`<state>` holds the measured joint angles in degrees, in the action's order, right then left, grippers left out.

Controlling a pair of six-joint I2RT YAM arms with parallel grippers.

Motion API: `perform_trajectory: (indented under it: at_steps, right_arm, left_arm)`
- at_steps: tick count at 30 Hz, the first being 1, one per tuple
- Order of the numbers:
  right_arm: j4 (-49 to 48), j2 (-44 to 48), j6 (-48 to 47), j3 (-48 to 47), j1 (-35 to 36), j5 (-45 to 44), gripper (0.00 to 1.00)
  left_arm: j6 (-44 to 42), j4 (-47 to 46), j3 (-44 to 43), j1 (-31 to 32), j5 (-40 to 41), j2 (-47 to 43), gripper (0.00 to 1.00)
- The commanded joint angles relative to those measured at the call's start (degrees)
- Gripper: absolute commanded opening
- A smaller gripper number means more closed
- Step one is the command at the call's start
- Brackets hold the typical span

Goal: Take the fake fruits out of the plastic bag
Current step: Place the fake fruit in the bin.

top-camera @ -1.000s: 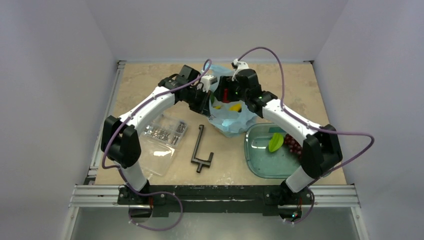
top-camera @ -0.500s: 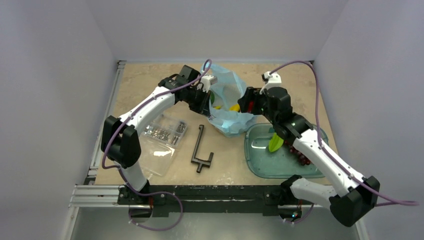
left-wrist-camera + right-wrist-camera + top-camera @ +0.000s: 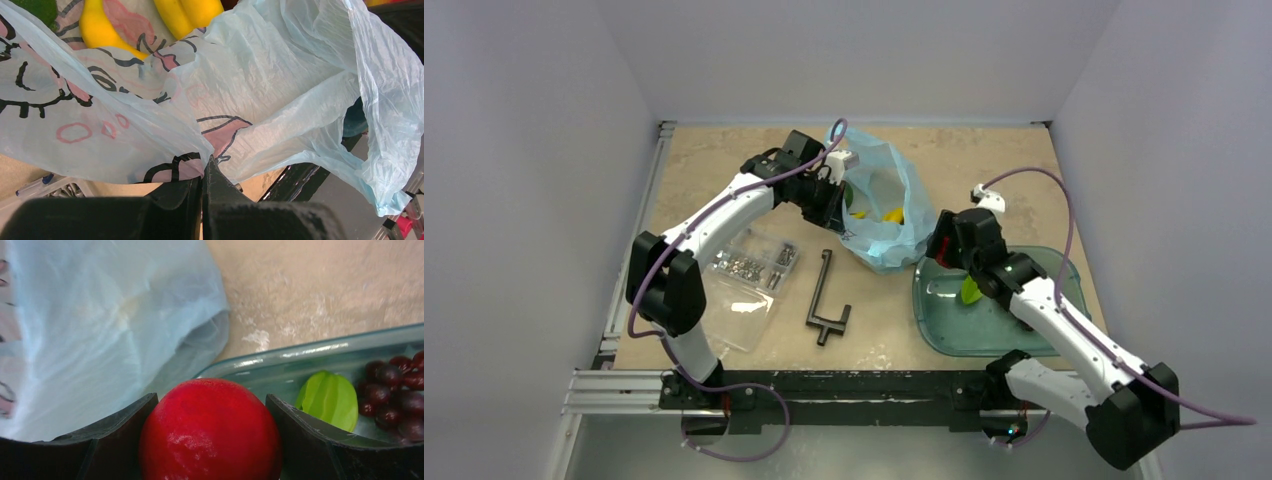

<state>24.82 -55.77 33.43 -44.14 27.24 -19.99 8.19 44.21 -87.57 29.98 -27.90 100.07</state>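
Observation:
The light-blue plastic bag point(image 3: 886, 228) lies open at the table's middle back. My left gripper point(image 3: 838, 207) is shut on its left rim, the printed film pinched between the jaws point(image 3: 205, 167). Yellow bananas point(image 3: 187, 14) and a green piece point(image 3: 36, 7) lie inside the bag point(image 3: 270, 75). My right gripper point(image 3: 942, 250) is shut on a red apple point(image 3: 210, 432) and holds it over the left rim of the teal tray point(image 3: 300, 351). A green piece point(image 3: 330, 399) and dark red grapes point(image 3: 395, 395) lie in the tray. The bag point(image 3: 100, 330) is just left of the apple.
A clear plastic box of metal screws point(image 3: 749, 275) lies at the left. A black T-shaped tool point(image 3: 827, 300) lies between it and the teal tray point(image 3: 927, 322). Walls close the table on three sides.
My right arm has pulled out of the bag and swung back right and toward the tray, carrying the red apple. My left gripper has stayed on the bag's rim.

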Motion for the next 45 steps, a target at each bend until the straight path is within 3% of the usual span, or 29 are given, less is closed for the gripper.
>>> perform_trajectory:
  at_steps: [1,6,14,20,28,32,35,45]
  right_arm:
    - [1.36,-4.08,7.34,2.57,-0.27,0.46,0.00]
    - [0.36,-8.64,11.18,5.51,-0.27,-0.03,0.03]
    - [-3.29,-13.22,12.30,9.05,-1.23,-0.30,0.18]
    - [-4.13,-13.13,10.71,9.19,-1.32,-0.47,0.42]
    - [-4.58,-10.03,9.65,10.52,-1.33,-0.73,0.82]
    - [-4.56,-8.99,9.41,10.81,-1.34,-0.30,0.94]
    - [-3.53,-8.36,9.02,9.91,-1.36,0.01,0.99]
    - [4.39,-3.62,1.39,-1.84,-1.31,0.90,0.99]
  left_arm:
    - [0.34,-0.63,-1.82,-0.33,-1.08,-1.93,0.00]
    - [0.26,-0.58,-1.90,-0.27,-1.11,-2.07,0.00]
    - [0.43,-0.77,-1.94,-0.29,-1.56,-1.98,0.00]
    - [0.50,-0.71,-1.97,-0.30,-1.69,-1.92,0.00]
    - [0.60,-0.79,-2.01,-0.32,-1.84,-1.85,0.00]
    - [0.69,-0.79,-2.00,-0.29,-2.07,-1.85,0.00]
    - [0.61,-0.81,-1.95,-0.32,-1.99,-1.90,0.00]
    - [0.60,-0.87,-2.07,-0.32,-1.98,-2.23,0.00]
